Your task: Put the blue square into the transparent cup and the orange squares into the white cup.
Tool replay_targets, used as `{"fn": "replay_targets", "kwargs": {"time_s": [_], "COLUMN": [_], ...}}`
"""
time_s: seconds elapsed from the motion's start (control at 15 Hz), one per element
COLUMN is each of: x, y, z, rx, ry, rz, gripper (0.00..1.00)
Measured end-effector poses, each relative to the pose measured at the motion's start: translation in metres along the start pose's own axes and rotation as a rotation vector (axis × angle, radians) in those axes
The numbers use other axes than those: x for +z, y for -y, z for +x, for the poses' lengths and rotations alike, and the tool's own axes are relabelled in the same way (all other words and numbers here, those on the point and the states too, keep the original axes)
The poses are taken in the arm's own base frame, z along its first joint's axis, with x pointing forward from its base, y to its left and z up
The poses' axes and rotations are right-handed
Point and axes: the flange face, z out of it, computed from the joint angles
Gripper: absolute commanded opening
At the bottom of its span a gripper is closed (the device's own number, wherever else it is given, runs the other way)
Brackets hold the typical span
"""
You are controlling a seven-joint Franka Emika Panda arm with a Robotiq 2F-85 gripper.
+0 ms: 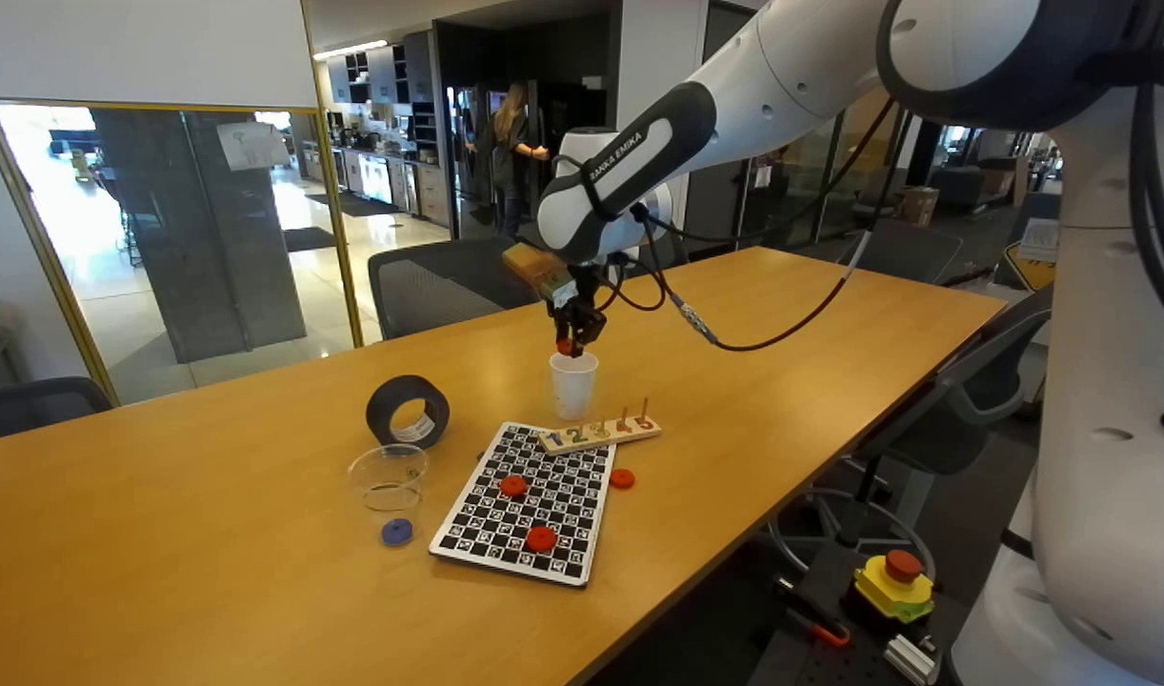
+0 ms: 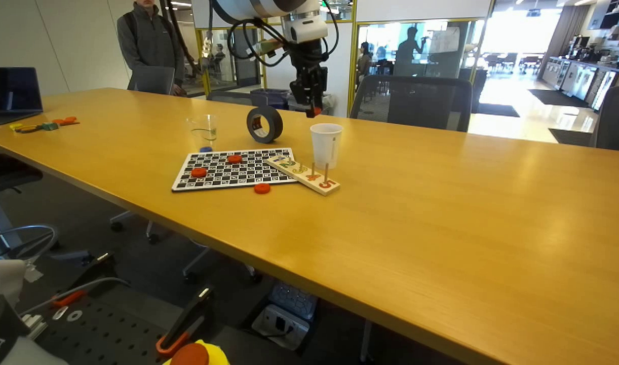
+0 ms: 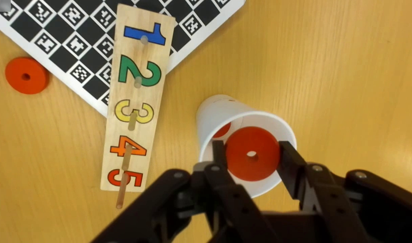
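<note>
A Robotiq gripper [image 3: 252, 154] is clasping an orange-red disc [image 3: 251, 143] above a white cup [image 1: 572, 391]. A blue disc [image 1: 397, 533] is resting inside a clear plastic cup [image 1: 377, 484].

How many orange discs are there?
5: two orange discs on the checkered board, one on the table beside it, one in the gripper, one inside the white cup, where more may hide.

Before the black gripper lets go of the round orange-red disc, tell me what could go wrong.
The round orange-red disc is pinched in the black gripper above the white tapered cup; released askew, it might miss the opening. Dipping lower, the gripper could tip the cup. The long wooden peg board lies beside the cup, so a low sideways swing might bump it.
</note>
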Motion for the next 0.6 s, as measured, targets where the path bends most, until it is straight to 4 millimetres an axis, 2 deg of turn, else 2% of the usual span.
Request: {"fn": "replay_targets", "kwargs": {"time_s": [0.27, 0.33, 0.4, 0.47, 0.6], "x": [0.021, 0.026, 0.031, 0.034, 0.040], "y": [0.008, 0.010, 0.012, 0.014, 0.018], "z": [0.015, 0.018, 0.019, 0.020, 0.022], "rx": [0.020, 0.022, 0.024, 0.026, 0.027], "ry": [-0.020, -0.024, -0.027, -0.030, -0.033], "rz": [-0.035, -0.043, -0.048, -0.051, -0.056], "gripper": [0.21, 0.29, 0.67, 0.68, 0.82]}}
